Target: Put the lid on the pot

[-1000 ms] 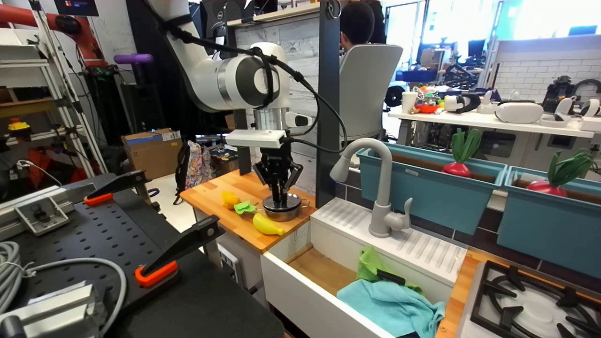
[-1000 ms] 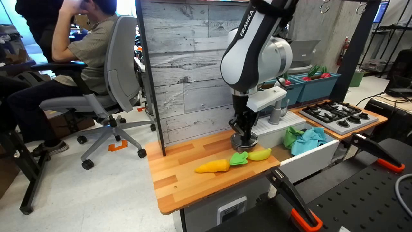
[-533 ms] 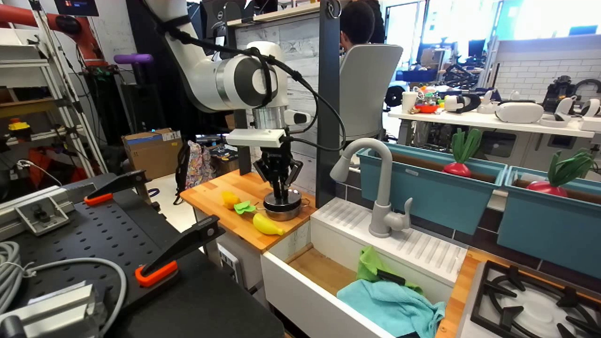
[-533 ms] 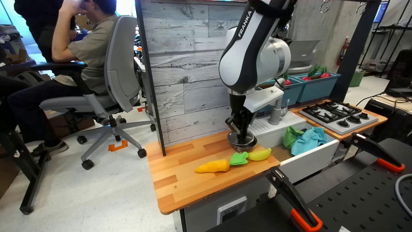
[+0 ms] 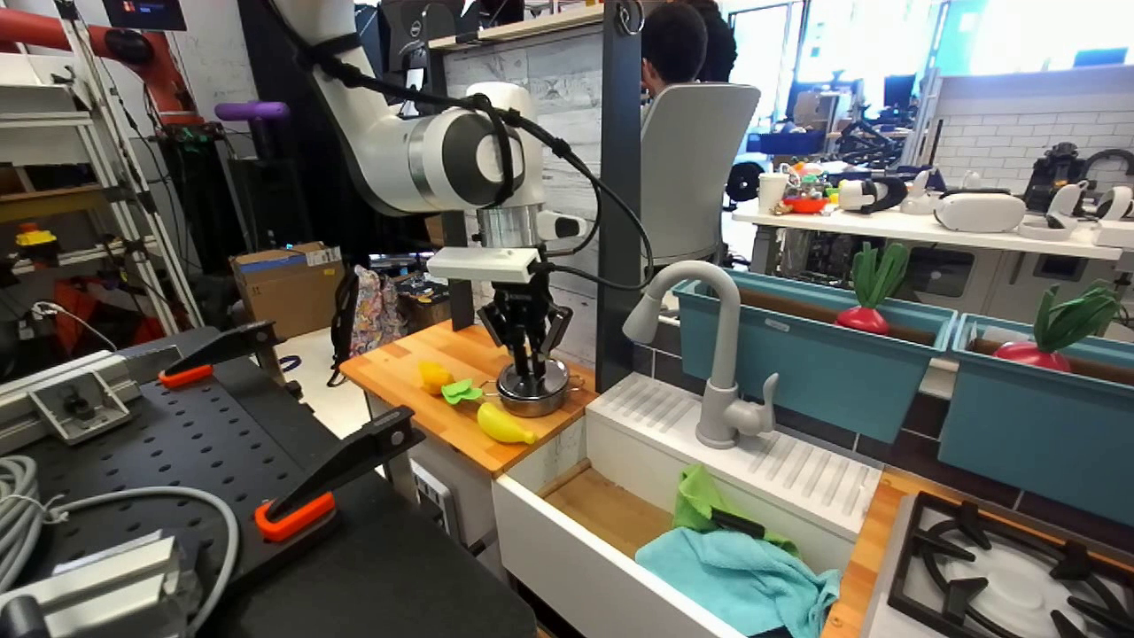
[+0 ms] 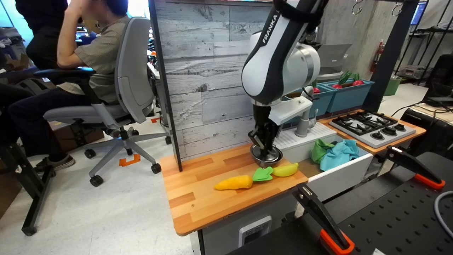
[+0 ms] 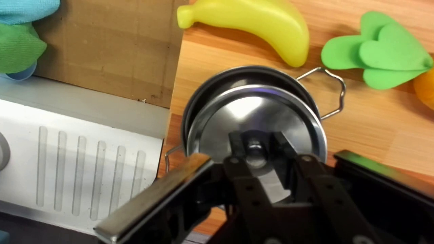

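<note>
The silver pot (image 5: 532,408) stands on the wooden counter, also in an exterior view (image 6: 265,164). The shiny round lid (image 7: 223,117) lies over the pot, off-centre. A dark crescent of the pot's inside (image 7: 234,76) shows along one side in the wrist view. Whether the lid sits flat on the rim cannot be told. My gripper (image 7: 257,139) is just above the lid, also in both exterior views (image 5: 530,374) (image 6: 264,151). Its fingers stand slightly apart on either side of the lid's round knob (image 7: 256,156), with a narrow gap beside it.
A yellow banana (image 7: 257,17) lies close beside the pot. An orange carrot with green leaves (image 6: 235,182) lies next to it. The sink (image 5: 611,505) with cloths borders the counter. A grey wooden wall (image 6: 208,88) rises behind the pot.
The lid has come down from just above the pot to lie on it. My fingers have parted slightly around the knob. The pot has stayed in place.
</note>
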You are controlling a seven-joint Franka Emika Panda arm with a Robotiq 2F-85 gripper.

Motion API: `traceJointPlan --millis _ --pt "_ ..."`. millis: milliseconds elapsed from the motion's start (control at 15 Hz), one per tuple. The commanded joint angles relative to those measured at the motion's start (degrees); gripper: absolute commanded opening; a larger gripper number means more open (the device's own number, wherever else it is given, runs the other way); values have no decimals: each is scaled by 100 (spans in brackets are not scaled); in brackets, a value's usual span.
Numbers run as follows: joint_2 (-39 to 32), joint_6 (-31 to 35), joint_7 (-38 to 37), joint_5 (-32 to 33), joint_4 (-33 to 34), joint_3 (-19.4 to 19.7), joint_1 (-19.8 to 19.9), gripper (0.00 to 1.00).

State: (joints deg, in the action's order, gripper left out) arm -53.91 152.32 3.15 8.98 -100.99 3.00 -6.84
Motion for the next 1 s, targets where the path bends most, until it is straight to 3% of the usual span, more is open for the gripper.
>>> traceJointPlan --millis 0,400,600,667,933 --pt "-101 72 108 73 99 -64 88 59" --pt "59 53 90 59 -74 -107 34 100" --pt "368 -21 218 52 -382 -287 31 100" --pt "22 -16 79 33 -28 -170 15 100" --pt "19 -21 79 28 -45 -186 16 100"
